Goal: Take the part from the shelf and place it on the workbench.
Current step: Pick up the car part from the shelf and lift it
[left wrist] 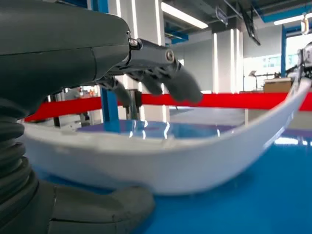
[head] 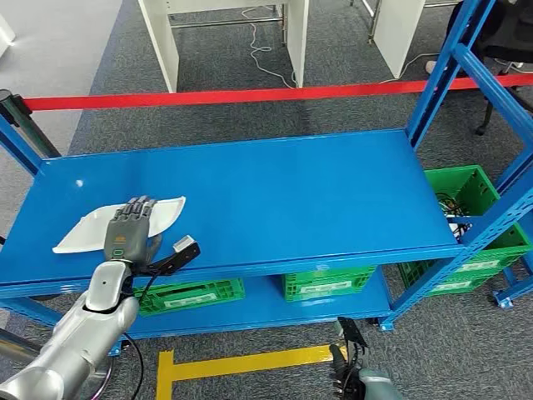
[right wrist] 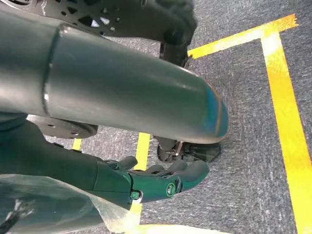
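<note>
One long, curved white plastic part (head: 119, 223) flat on the blue steel shelf (head: 283, 192), bracketed by left hand (head: 129, 233) fingers above, thumb beneath, grip unclosed; right hand (right wrist: 162, 183) hanging idle, holding nothing.

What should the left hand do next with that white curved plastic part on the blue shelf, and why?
Probably close the fingers. The left hand brackets the white curved plastic part on the blue shelf, fingers above and thumb below, with a visible gap remaining.

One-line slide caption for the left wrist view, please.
Left hand poised around the white part on the blue shelf, fingers above, thumb below.
</note>
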